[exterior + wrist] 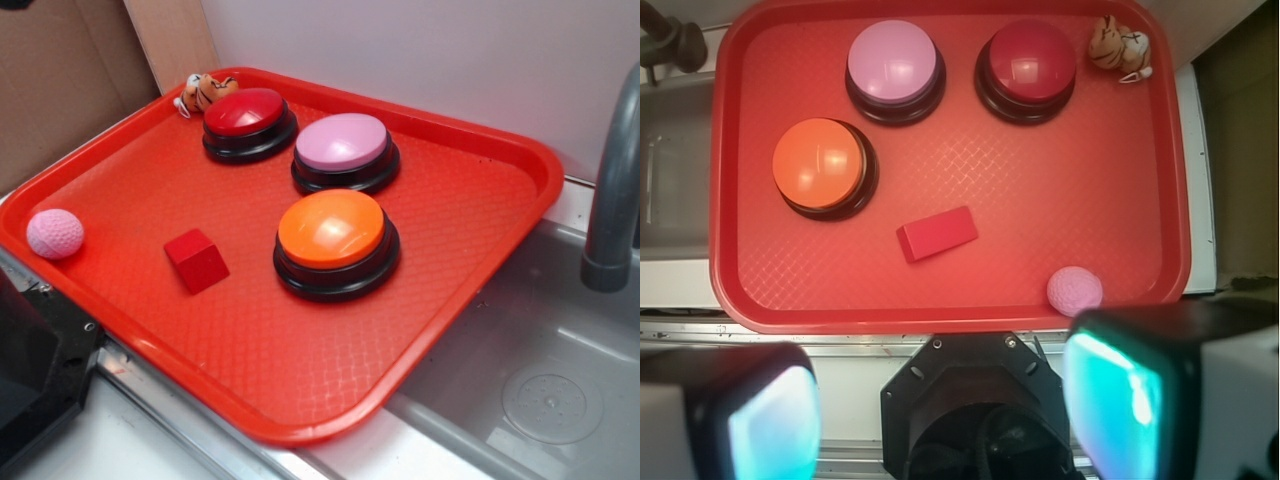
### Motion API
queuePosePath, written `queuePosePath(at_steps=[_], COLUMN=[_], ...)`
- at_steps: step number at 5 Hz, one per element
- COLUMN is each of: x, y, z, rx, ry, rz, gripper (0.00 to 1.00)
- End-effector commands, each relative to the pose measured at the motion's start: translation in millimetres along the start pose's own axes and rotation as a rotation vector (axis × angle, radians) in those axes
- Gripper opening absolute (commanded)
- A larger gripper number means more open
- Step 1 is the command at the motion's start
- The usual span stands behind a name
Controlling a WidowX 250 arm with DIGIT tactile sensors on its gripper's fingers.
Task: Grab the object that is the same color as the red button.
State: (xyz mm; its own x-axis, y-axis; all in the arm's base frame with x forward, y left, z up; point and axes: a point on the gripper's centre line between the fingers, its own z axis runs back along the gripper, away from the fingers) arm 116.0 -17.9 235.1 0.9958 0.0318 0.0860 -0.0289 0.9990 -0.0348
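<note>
A small red cube (196,260) (936,233) lies on the red tray (300,380) (970,310), left of the orange-topped button. The red button (248,122) (1025,67) stands at the tray's far side beside the pink-topped button. My gripper (945,410) is open and empty, its two fingers (770,415) wide apart, held high over the tray's near edge and well back from the cube. In the exterior view only the arm's black base (40,370) shows at the lower left; the gripper itself is out of that view.
An orange-topped button (335,240) (823,167) and a pink-topped button (343,150) (894,68) stand on the tray. A pink dimpled ball (55,233) (1074,290) and a small orange striped toy (203,92) (1118,46) lie at the tray's edges. A grey sink (540,380) with a faucet (610,190) is to the right.
</note>
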Motion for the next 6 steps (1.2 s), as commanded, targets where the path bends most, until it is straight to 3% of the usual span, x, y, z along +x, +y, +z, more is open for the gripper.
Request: queuePosePath(at_steps=[1,3,4,5,6], x=[0,9,19,29,37], y=[0,-18,-23,-15,-8], z=[0,-34,-64,-104,-136], rx=[0.000,-0.014,0.029,-0.005,0.027], ry=[0.000,-0.080,-0.123,-0.099,-0.108], rz=[0.000,0.484,0.728,0.987,1.212], gripper=[1.00,1.00,1.00,1.00,1.00])
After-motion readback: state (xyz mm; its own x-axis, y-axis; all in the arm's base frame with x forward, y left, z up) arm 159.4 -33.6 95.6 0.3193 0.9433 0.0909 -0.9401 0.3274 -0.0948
